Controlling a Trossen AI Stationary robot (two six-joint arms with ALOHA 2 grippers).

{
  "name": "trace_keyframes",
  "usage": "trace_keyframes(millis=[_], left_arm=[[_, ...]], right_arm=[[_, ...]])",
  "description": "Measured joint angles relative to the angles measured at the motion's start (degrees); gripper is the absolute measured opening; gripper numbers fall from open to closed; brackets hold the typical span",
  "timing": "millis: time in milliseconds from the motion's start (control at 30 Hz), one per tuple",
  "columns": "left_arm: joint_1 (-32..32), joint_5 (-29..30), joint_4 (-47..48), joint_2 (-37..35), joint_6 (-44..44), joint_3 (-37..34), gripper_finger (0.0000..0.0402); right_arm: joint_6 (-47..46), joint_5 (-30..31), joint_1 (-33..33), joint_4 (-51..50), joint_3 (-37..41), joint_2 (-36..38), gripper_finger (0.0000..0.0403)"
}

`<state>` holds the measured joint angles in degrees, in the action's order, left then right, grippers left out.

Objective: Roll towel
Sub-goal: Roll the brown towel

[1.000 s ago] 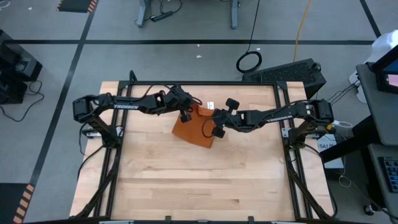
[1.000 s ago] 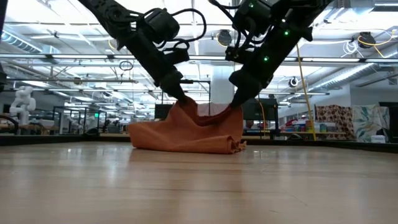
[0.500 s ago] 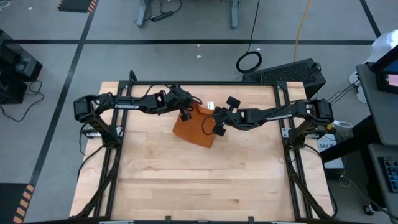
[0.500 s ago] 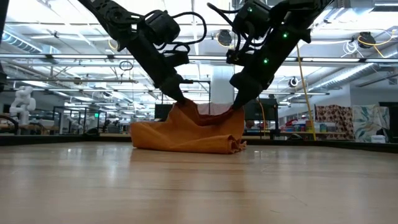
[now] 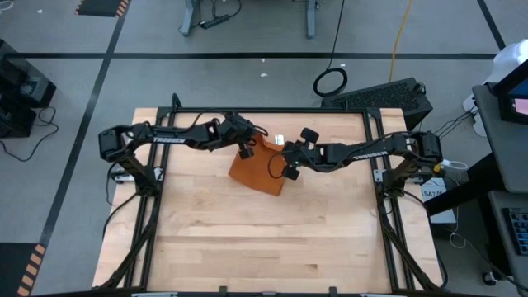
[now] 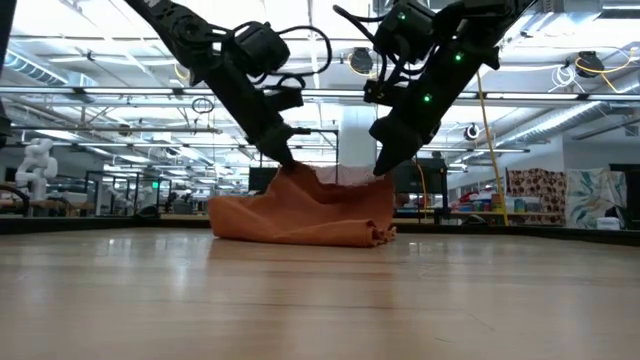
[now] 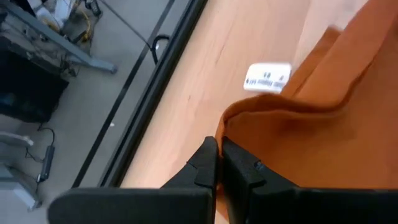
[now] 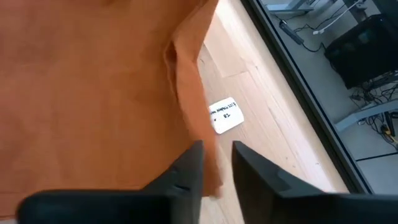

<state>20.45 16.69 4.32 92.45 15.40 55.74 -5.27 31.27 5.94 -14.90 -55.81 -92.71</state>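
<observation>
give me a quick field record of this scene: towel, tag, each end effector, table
towel: rust cloth, bunched, far-middle of table, far edge lifted
tag: white, at towel edge, lying on the wood
left end effector: shut on towel edge
right end effector: fingers parted, just above the towel edge, no grip seen
table: light wood, black frame

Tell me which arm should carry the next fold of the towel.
Probably left. The left gripper is shut on the towel, holding a corner raised off the table. The right gripper shows a gap between its fingers beside the towel's edge, gripping nothing.
</observation>
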Motion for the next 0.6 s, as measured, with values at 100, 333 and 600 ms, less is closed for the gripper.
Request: trace_keyframes(millis=[100,333,600], left_arm=[[0.7,0.0,-0.2,0.6,0.0,0.0,0.0015],[0.9,0.1,-0.5,1.0,0.0,0.0,0.0015],[0.9,0.1,-0.4,1.0,0.0,0.0,0.0016]], right_arm=[[-0.1,0.0,0.0,0.0,0.0,0.0,0.0104],[-1.6,0.1,0.0,0.0,0.0,0.0,0.0152],[-1.6,0.1,0.0,0.0,0.0,0.0,0.0161]])
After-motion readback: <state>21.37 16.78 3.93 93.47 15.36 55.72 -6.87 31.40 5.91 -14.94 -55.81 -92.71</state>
